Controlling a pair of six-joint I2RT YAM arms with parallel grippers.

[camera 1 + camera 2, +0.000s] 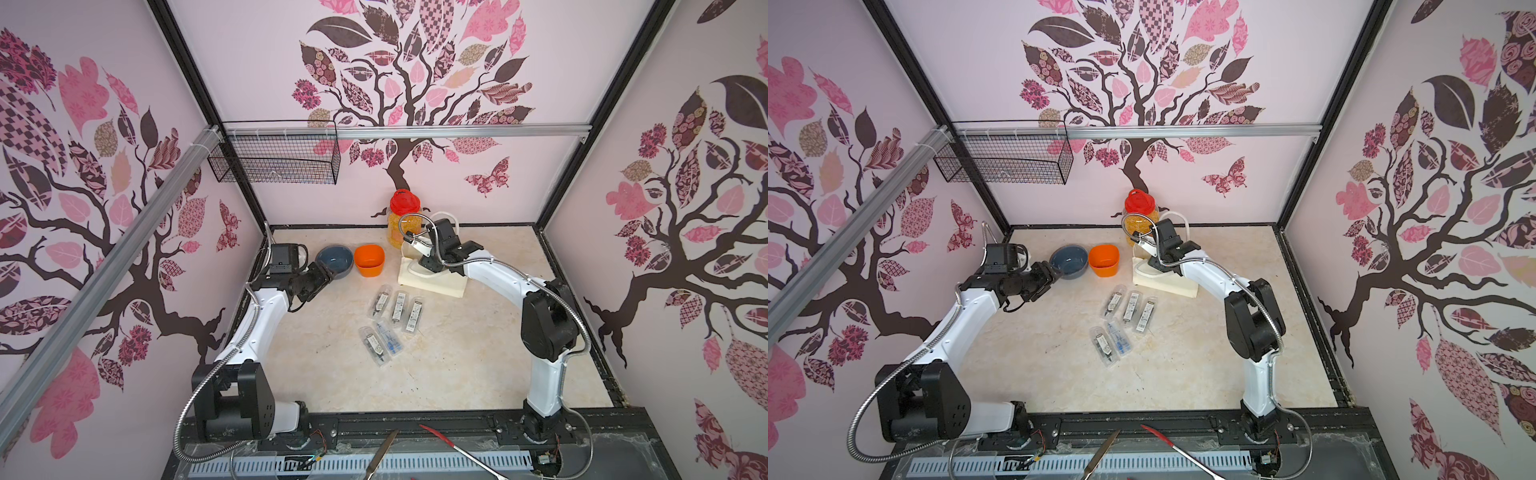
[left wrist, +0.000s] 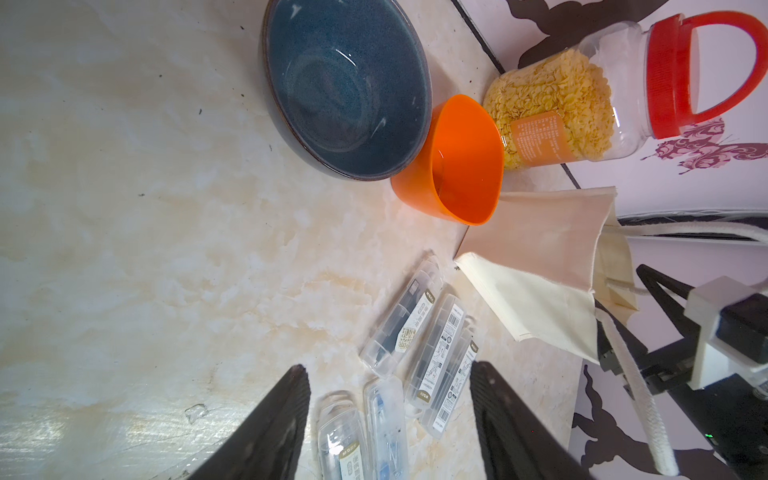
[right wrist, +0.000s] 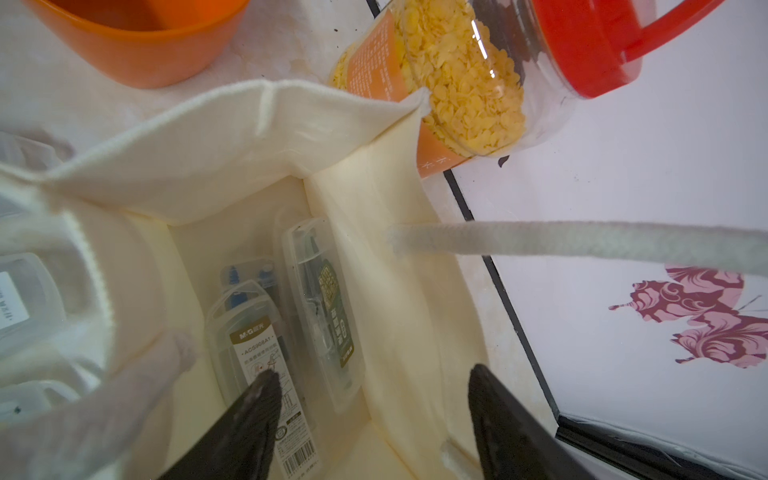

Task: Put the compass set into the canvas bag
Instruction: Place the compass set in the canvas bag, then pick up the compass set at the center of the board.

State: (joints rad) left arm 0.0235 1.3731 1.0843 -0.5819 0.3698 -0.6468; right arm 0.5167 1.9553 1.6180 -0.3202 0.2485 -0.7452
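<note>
Found right hand (image 3: 372, 372) above the open mouth of the canvas bag (image 3: 232, 137) at far right of centre, jaws spread and gripping nothing; noted at least two compass sets (image 3: 253, 353) lying flat on the bag's floor beneath. Counted five more cased sets (image 1: 399, 306) on the tabletop (image 1: 478, 365), just near of the bag. Saw left hand (image 2: 388, 368) part open, empty, close by the blue bowl (image 2: 345, 83), far left.

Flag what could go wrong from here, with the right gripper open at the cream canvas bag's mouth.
1. The white rope handle runs close to the right gripper; withdrawing could snag it and drag the cream canvas bag.
2. The red-lidded jar of yellow flakes stands right beside the bag; a tug might topple it.
</note>
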